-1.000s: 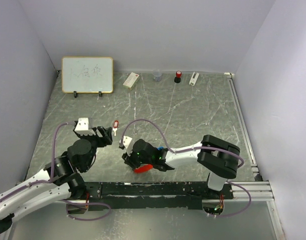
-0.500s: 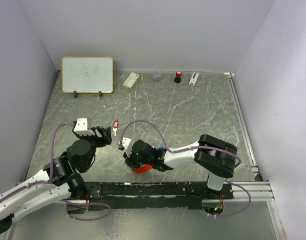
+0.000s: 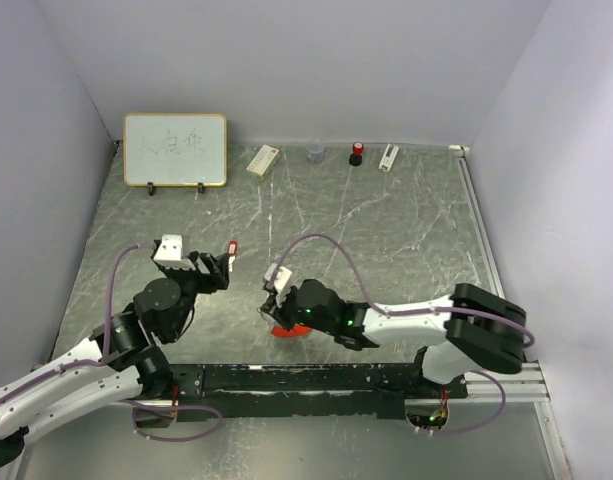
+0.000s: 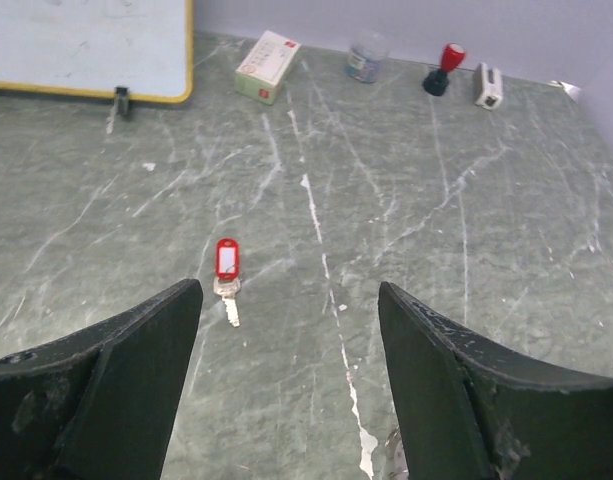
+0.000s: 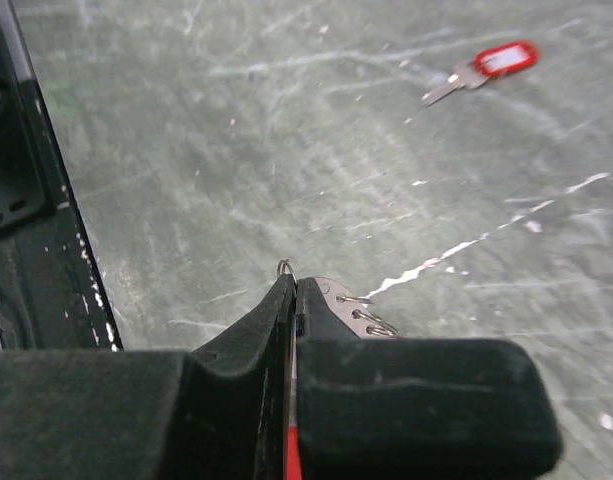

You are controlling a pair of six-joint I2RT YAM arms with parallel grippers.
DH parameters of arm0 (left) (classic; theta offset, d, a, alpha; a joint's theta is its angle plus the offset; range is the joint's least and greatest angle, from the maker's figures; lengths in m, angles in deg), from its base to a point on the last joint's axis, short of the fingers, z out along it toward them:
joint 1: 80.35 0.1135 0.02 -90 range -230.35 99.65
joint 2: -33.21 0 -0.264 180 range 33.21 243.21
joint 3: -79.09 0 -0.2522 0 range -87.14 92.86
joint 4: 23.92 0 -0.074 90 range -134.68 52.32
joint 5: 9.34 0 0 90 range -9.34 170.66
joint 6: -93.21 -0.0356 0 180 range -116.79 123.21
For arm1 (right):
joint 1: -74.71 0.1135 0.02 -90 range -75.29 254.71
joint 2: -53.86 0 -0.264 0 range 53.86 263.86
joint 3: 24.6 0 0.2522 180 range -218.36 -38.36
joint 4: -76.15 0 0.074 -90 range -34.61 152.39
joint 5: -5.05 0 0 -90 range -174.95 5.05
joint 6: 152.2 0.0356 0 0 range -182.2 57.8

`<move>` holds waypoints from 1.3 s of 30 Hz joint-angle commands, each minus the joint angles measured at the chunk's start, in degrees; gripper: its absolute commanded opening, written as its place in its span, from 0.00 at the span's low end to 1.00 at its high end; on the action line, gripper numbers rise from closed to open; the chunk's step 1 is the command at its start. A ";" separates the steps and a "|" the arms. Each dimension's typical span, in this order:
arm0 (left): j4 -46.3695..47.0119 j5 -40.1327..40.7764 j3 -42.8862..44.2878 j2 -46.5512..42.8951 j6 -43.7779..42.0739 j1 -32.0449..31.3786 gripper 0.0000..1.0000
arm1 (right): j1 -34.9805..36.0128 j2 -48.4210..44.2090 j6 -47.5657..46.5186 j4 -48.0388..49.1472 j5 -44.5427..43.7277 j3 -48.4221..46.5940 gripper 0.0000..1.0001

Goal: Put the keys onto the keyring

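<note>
The right gripper (image 3: 272, 312) reaches across to the near middle of the marbled grey table (image 3: 386, 230) and is clamped tight on the keyring (image 3: 286, 333). In the overhead view the ring's red fob shows just under the gripper, close to the table's near edge. In the right wrist view the 2 fingers (image 5: 406, 390) press together with only a thin red sliver between them. A few small grey metal loops of the keyring (image 5: 360, 306) stick out past the fingertips, low over the table; contact with the surface cannot be told.

The left gripper (image 3: 214, 268) hangs over the left part of the table with its jaws spread wide and nothing between them. Its 2 dark fingers (image 4: 106, 380) frame the red-headed key (image 4: 226, 266), which lies flat on the table just ahead of them, head away from the arm and blade toward it. That key (image 3: 232, 250) lies apart from the keyring, to the far left of it.

Along the far wall stand a whiteboard (image 3: 175, 149), a small white box (image 3: 262, 160), a clear jar (image 3: 315, 152), a red-topped stamp (image 3: 357, 152) and a small white item (image 3: 388, 157).
</note>
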 commanded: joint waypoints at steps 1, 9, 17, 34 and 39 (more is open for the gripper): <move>8.30 -8.45 -1.79 0.73 -7.08 0.44 0.84 | -0.35 -7.37 -1.95 6.77 -6.49 4.35 0.00; 19.00 -24.38 -3.28 5.88 -14.92 0.52 0.70 | -1.90 -20.52 -4.76 11.24 -9.36 10.73 0.00; 24.58 -40.12 -2.98 12.26 -19.05 0.57 0.65 | -4.26 -28.38 -7.42 9.00 -6.24 11.32 0.00; 27.72 -51.29 -1.69 16.50 -22.52 0.68 0.67 | -7.04 -32.84 -9.40 2.73 0.53 9.72 0.00; 28.35 -53.41 -1.77 18.18 -23.47 0.70 0.63 | -7.23 -33.05 -9.36 1.78 1.95 9.05 0.00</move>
